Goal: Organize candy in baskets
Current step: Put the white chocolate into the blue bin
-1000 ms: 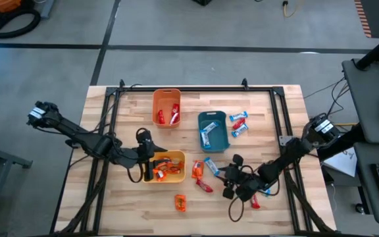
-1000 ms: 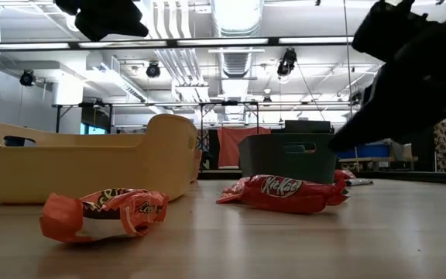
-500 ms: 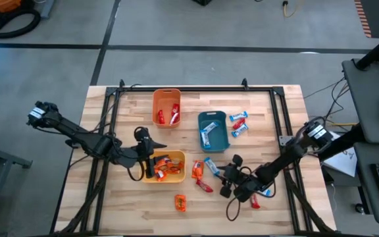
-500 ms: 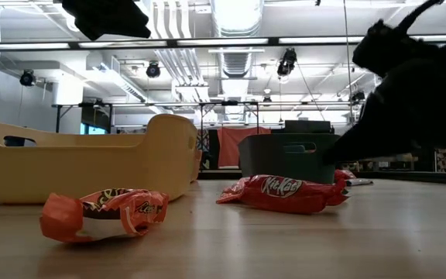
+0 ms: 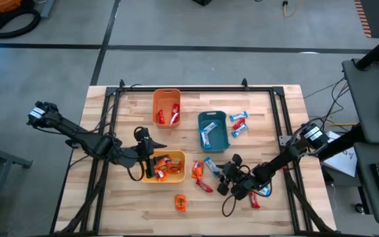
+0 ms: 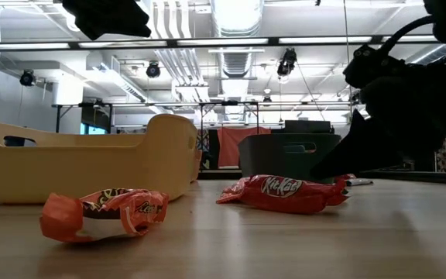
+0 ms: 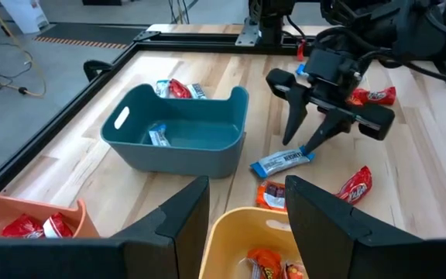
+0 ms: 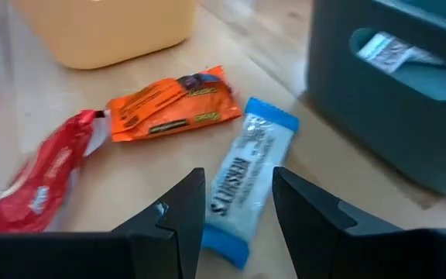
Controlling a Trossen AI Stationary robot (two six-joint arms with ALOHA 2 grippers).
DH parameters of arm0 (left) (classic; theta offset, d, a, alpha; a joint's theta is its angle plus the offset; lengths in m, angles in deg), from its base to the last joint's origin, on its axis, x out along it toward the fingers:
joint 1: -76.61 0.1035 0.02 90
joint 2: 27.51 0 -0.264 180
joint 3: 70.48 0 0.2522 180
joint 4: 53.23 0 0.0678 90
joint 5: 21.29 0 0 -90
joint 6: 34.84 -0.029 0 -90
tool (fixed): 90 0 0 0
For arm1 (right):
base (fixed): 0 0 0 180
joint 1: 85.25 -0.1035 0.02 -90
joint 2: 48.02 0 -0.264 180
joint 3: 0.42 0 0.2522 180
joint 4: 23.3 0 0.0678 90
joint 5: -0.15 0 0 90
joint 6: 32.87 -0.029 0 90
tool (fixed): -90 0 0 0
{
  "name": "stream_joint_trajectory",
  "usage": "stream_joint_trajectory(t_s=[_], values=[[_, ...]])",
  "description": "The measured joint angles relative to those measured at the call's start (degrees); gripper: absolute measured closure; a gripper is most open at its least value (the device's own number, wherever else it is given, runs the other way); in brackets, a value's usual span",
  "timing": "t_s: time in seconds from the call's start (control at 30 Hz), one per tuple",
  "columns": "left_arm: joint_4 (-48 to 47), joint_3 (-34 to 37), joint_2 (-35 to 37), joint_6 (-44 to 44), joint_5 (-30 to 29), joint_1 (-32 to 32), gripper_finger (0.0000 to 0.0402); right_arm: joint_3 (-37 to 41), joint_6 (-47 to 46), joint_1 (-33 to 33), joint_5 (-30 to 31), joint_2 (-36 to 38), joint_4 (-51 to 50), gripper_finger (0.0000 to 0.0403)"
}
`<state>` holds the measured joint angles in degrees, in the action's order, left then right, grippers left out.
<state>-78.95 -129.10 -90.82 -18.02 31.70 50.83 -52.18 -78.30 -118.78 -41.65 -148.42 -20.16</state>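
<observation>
My right gripper (image 5: 224,176) is open and low over a light blue and white candy bar (image 8: 246,180) that lies flat on the table near the teal basket (image 5: 214,130). Its fingers stand on either side of the bar's end, as the left wrist view (image 7: 300,146) also shows. My left gripper (image 5: 151,163) is open and empty above the left rim of the yellow basket (image 5: 176,176), which holds orange candy. The orange basket (image 5: 166,107) holds red candy, and the teal one holds a blue bar. My right gripper comes slanting down from the table's right side, its open fingers astride the end of the blue bar (image 8: 224,232). The bar lies flat on the table. I cannot tell whether a fingertip touches it.
Loose candy lies about. An orange bar (image 8: 169,102) and a red bar (image 8: 41,178) lie beside the blue one, and an orange bar (image 5: 180,203) lies near the front edge. A red one (image 5: 254,201) is under my right arm, and blue and red ones (image 5: 239,124) are right of the teal basket.
My right gripper has gone down and a little toward the table's left edge, closing in on the blue bar. The candy and baskets lie as before.
</observation>
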Motion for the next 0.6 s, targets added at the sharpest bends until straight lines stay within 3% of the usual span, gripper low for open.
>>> stream_joint_trajectory(t_s=[0.17, 0.6], values=[[0.00, 0.00, -0.02, 0.00, -0.02, 0.00, 0.0247, -0.21, -0.20, 0.56, -5.22, 0.09, 0.35, 0.0255], [-0.02, 0.00, -0.02, 0.00, -0.04, 0.00, 0.0247, -2.23, 2.03, 0.56, -6.50, 0.22, -1.90, 0.0242]])
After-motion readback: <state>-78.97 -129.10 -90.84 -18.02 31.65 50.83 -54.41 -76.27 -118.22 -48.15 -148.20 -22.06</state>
